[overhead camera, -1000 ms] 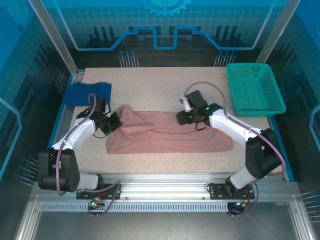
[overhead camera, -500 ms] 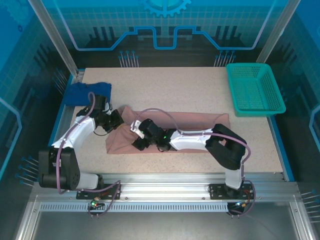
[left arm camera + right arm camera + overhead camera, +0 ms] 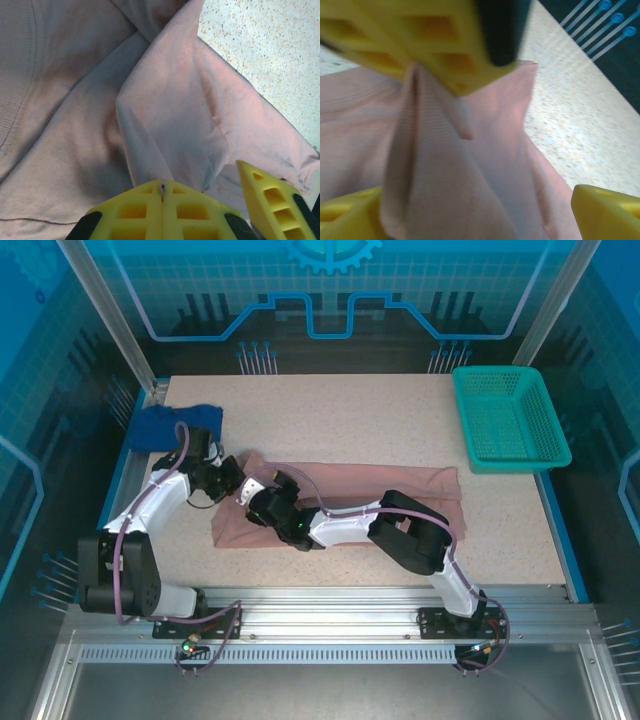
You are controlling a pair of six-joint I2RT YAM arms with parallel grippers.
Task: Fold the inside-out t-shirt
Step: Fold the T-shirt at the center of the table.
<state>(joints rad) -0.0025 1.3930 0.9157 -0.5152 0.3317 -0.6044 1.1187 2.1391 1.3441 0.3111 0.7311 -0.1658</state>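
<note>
The inside-out t-shirt (image 3: 350,485), dusty pink, lies stretched across the table's middle. At its left end my left gripper (image 3: 235,485) is shut on a raised fold of the t-shirt (image 3: 165,125), its yellow fingertips (image 3: 150,205) pressed together around the cloth. My right arm reaches leftward over the shirt, and my right gripper (image 3: 255,505) sits just beside the left one. The right gripper (image 3: 480,220) is open wide, with its fingers (image 3: 605,210) either side of the same pink ridge (image 3: 445,190), below the left gripper's fingers (image 3: 420,45).
A dark blue cloth (image 3: 170,425) lies bunched at the table's back left corner. A green basket (image 3: 515,465) stands at the back right. Bare speckled tabletop (image 3: 350,410) runs behind the shirt, and metal frame rails border the table.
My right arm has swept from the shirt's right-centre across to its left end, and its jaws have opened wide. The left gripper has kept its hold and barely shifted.
</note>
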